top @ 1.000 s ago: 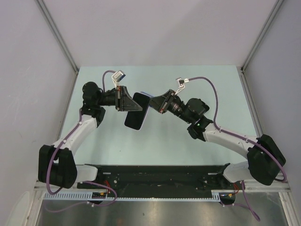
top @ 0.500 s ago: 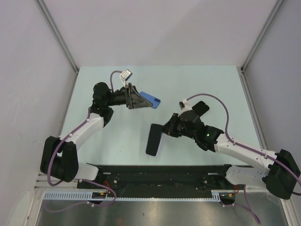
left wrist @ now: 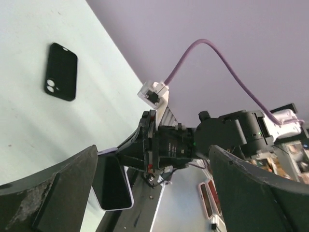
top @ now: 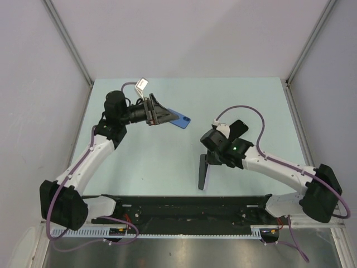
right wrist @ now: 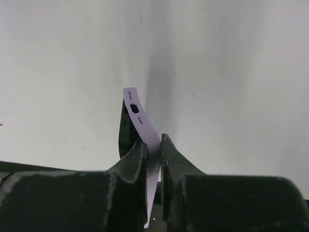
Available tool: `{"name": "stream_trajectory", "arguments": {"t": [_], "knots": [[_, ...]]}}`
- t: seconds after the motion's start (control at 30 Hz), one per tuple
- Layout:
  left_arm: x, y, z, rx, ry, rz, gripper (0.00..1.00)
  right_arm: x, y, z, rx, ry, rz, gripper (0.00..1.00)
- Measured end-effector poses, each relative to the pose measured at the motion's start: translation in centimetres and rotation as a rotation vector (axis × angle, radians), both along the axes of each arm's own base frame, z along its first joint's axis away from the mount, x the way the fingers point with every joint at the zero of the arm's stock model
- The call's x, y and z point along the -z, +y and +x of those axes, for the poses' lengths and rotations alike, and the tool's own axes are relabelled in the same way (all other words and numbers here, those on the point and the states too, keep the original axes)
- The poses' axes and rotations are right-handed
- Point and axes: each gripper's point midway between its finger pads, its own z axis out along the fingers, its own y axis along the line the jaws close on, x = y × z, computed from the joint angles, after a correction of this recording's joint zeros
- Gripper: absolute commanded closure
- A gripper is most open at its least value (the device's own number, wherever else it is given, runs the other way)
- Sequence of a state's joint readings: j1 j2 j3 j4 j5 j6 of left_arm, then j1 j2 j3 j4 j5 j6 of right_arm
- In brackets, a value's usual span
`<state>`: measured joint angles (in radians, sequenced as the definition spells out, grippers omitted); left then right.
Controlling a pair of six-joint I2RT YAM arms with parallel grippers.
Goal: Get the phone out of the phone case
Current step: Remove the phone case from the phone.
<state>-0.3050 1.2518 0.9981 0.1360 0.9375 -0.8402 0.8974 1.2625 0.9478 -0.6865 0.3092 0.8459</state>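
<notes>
By my read the separation is done. The phone [top: 203,172] is held on edge well apart from the blue case [top: 181,120], nearer me and to the case's right. My right pincer [right wrist: 153,145] is pressed together on the phone, nipping its lavender rim between both fingers. My left pincer [top: 166,118] is spread wide well above the case, gripping nothing; it does not touch the case. Next I would lay the phone flat, gently, then release.
</notes>
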Motion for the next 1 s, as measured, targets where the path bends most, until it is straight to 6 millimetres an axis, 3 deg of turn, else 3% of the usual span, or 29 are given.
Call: {"name": "stream_trajectory", "arguments": {"t": [0.13,0.37,0.4,0.53,0.73,1.0], "knots": [[-0.7,1.0,-0.3,-0.067,-0.037,0.059,0.0,0.5,0.9,1.4,-0.029,0.017,-0.104,1.0],[1.1,2.4,-0.6,-0.142,-0.009,0.152,0.0,3.0,2.7,3.1,-0.092,0.06,-0.217,1.0],[1.5,2.6,-0.5,-0.151,0.0,0.164,0.0,3.1,3.0,3.1,-0.104,0.063,-0.223,1.0],[2.1,3.1,-0.6,-0.17,0.022,0.183,0.0,3.8,4.0,2.8,-0.146,0.078,-0.236,0.81],[2.3,3.5,-0.6,-0.174,0.017,0.192,0.0,6.3,5.0,1.9,-0.195,0.13,-0.271,0.78],[2.3,4.3,-0.7,-0.187,0.014,0.201,0.0,6.4,6.4,1.7,-0.234,0.13,-0.249,0.78]]}}
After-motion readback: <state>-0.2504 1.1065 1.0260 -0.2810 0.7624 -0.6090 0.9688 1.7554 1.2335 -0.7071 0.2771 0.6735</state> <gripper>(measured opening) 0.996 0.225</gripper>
